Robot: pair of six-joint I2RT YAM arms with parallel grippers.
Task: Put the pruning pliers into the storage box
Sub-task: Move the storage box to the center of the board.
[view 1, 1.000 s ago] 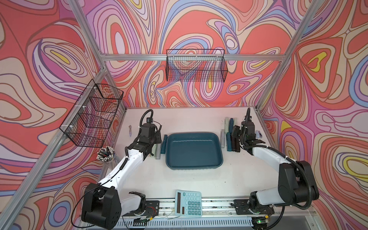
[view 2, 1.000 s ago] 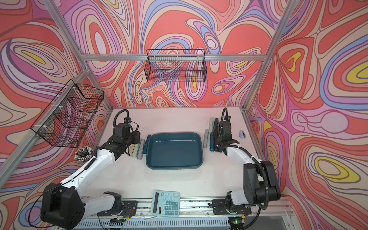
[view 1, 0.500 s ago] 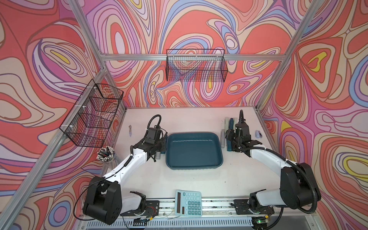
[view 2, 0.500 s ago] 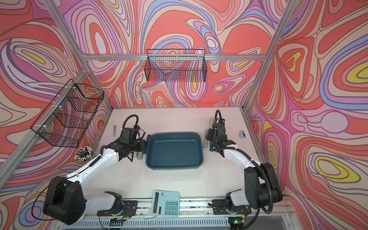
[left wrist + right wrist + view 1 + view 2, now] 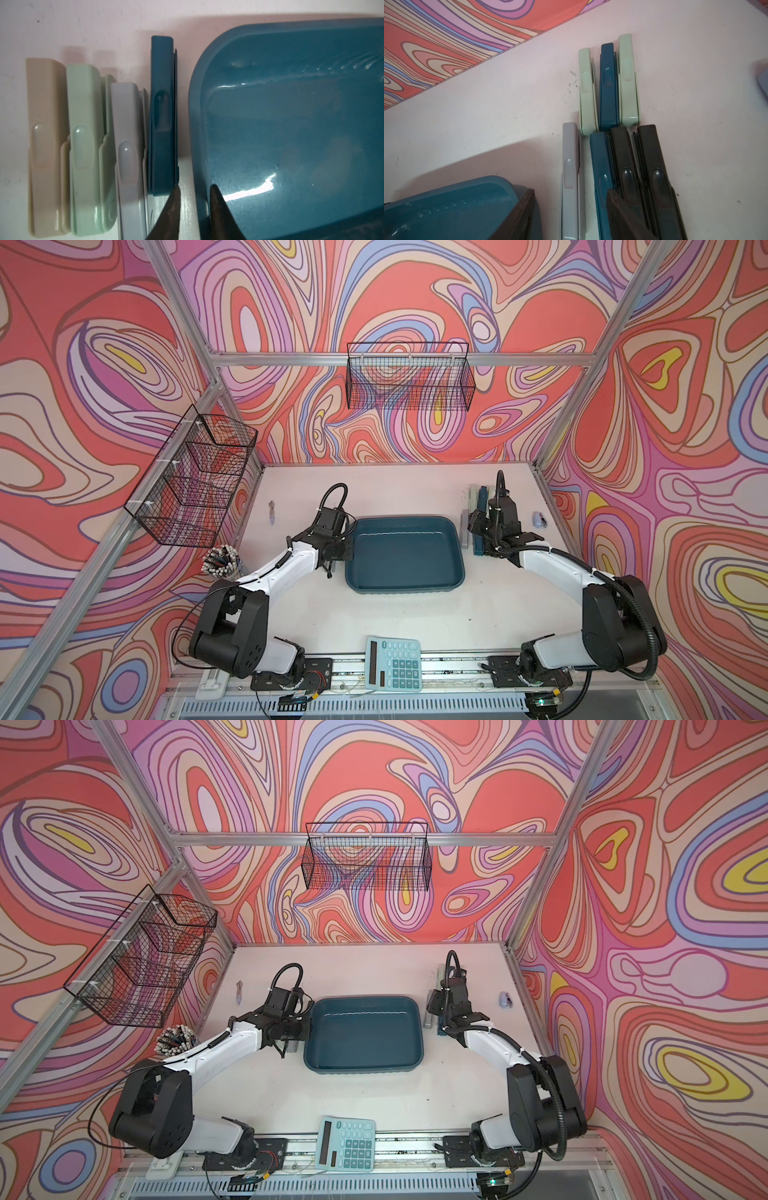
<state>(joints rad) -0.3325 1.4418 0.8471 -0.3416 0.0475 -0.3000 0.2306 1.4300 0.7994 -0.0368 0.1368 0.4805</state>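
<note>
The dark teal storage box point(image 5: 405, 556) point(image 5: 363, 1036) has nothing in it. Left of it lie beige, pale green, grey and teal staplers. My left gripper point(image 5: 195, 189) is open by a narrow gap astride the box's left rim point(image 5: 197, 133): one fingertip is by the teal stapler's end, the other inside the box. Right of the box lie several more staplers point(image 5: 608, 87). My right gripper point(image 5: 571, 207) stands open over a grey one point(image 5: 571, 166), one finger at the box point(image 5: 446, 207), the other over a teal one point(image 5: 600, 166).
A calculator point(image 5: 392, 664) lies at the front edge. Wire baskets hang on the back wall point(image 5: 409, 381) and the left wall point(image 5: 195, 477). A cup of pens point(image 5: 220, 564) stands at the left, and a small lilac object point(image 5: 539, 519) at the right.
My left gripper has moved right from over the staplers to the box's left rim, and its jaws have narrowed. My right gripper has shifted left towards the box, still open.
</note>
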